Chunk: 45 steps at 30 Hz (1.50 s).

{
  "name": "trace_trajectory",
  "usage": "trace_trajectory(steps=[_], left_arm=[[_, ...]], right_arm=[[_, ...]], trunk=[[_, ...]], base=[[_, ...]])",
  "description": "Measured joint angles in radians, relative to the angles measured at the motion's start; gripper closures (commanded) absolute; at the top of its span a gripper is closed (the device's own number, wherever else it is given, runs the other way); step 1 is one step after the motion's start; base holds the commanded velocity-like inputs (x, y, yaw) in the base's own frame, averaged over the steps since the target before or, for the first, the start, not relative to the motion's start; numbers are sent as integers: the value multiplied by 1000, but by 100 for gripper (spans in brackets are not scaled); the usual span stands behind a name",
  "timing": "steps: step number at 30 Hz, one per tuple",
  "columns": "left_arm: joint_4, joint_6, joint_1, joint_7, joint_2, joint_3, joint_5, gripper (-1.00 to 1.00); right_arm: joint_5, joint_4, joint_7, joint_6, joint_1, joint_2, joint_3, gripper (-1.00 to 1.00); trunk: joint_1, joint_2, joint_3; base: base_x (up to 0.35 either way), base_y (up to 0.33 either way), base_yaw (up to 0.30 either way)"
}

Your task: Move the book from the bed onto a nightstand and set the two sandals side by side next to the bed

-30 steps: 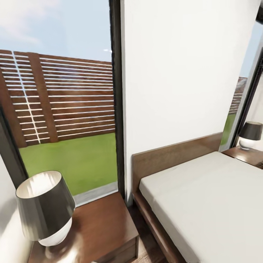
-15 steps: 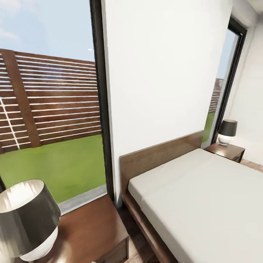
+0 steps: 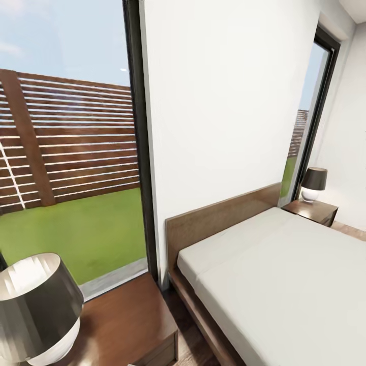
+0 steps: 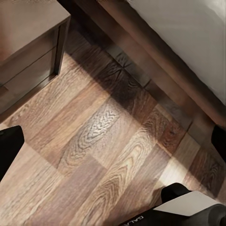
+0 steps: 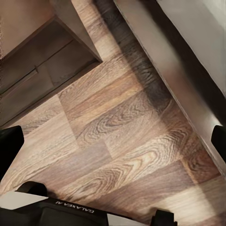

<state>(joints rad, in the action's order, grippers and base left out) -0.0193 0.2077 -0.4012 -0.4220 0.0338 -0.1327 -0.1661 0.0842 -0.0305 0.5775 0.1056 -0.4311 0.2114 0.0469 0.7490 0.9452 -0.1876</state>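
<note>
Two spread-fingered grippers hang above light wood-plank floor (image 4: 94, 155).
Beside them, dark brown nightstand (image 4: 28, 42) and low pale-mattressed bed (image 5: 197, 42) risk a bump.

head: high, faces bed (image 3: 284, 284) | wrists: close over floor (image 4: 94, 155), perhaps bedside

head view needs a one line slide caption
Bare pale mattress of the bed between two lamp-topped nightstands, near nightstand and far nightstand, beside a tall window onto lawn.

Floor gap (image 3: 185, 330) btw nightstand (image 3: 127, 325) & bed (image 3: 284, 284) open; lamp (image 3: 35, 305) crowds nightstand top.
</note>
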Motion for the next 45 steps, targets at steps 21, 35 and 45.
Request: trace_trajectory(steps=[21,35,45], left_arm=[[0,0,0,0,0,0,0,-100],[0,0,0,0,0,0,0,-100],[0,0,0,0,0,0,0,-100]], right_arm=[[1,0,0,1,0,1,0,-100],[1,0,-5,1,0,3,0,-100],[1,0,-5,1,0,3,0,-100]], trunk=[[-81,-147,66],[-134,-245,110],[-173,-316,141]], base=[[0,0,0],[0,0,0],[0,0,0]])
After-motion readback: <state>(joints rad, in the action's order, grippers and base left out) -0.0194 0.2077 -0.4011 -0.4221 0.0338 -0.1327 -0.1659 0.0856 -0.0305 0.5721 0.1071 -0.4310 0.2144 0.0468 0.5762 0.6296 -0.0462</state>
